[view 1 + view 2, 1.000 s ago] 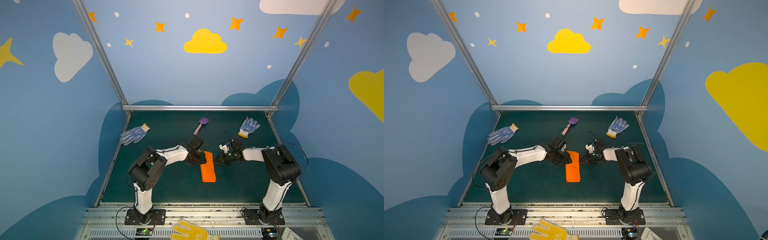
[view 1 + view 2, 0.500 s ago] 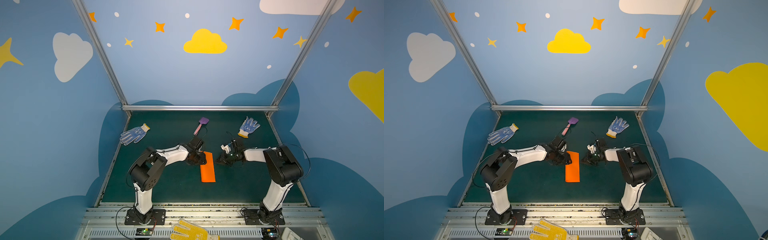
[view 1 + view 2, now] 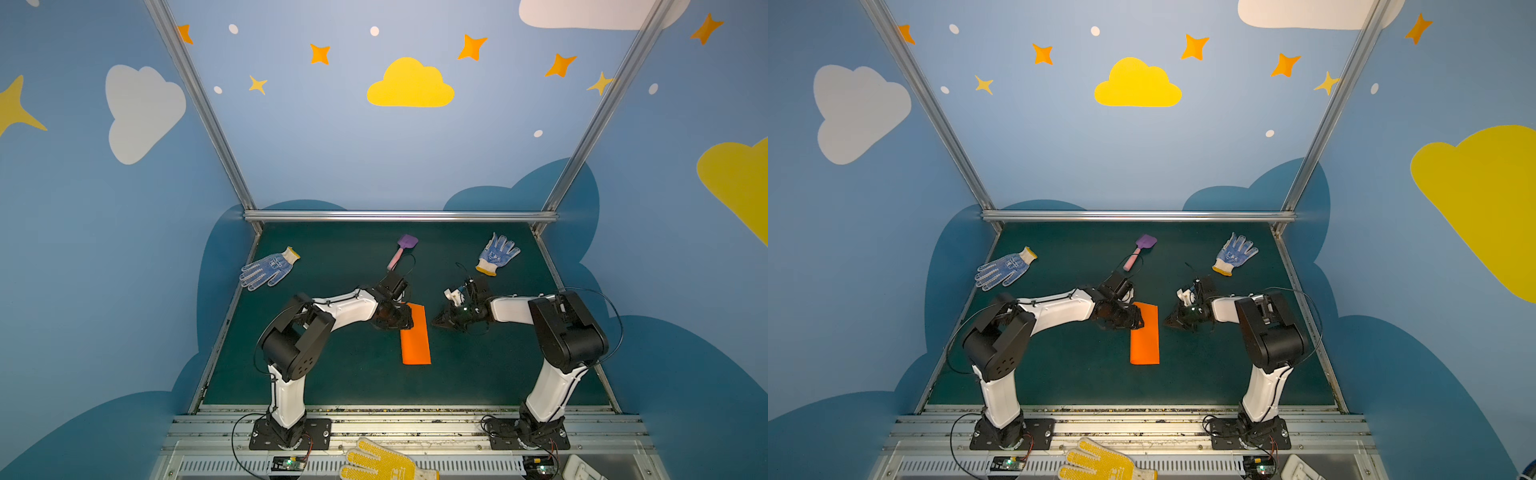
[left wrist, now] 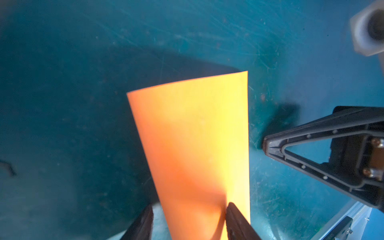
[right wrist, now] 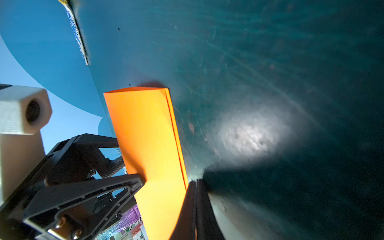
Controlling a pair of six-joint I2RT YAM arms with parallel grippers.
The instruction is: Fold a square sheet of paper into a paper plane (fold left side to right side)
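The square sheet of paper (image 3: 415, 336) (image 3: 1145, 336) lies on the green mat as a bright-orange folded rectangle, long side running front to back. My left gripper (image 3: 405, 321) (image 3: 1136, 322) is at the paper's far left part and stands open. In the left wrist view (image 4: 189, 207) one of its fingers is on the paper (image 4: 197, 135) and the other on the mat beside it. My right gripper (image 3: 434, 322) (image 3: 1167, 322) is shut with nothing in it. Its tips (image 5: 195, 182) sit at the paper's (image 5: 149, 135) right edge, where the two layers meet.
A purple-headed pink-handled spatula (image 3: 401, 249) lies behind the left gripper. Blue-dotted gloves lie at the far left (image 3: 268, 270) and far right (image 3: 496, 254) of the mat. A yellow dotted glove (image 3: 380, 462) rests on the front rail.
The right arm's elbow has shifted slightly to the right. Both grippers and the paper stay almost where they were.
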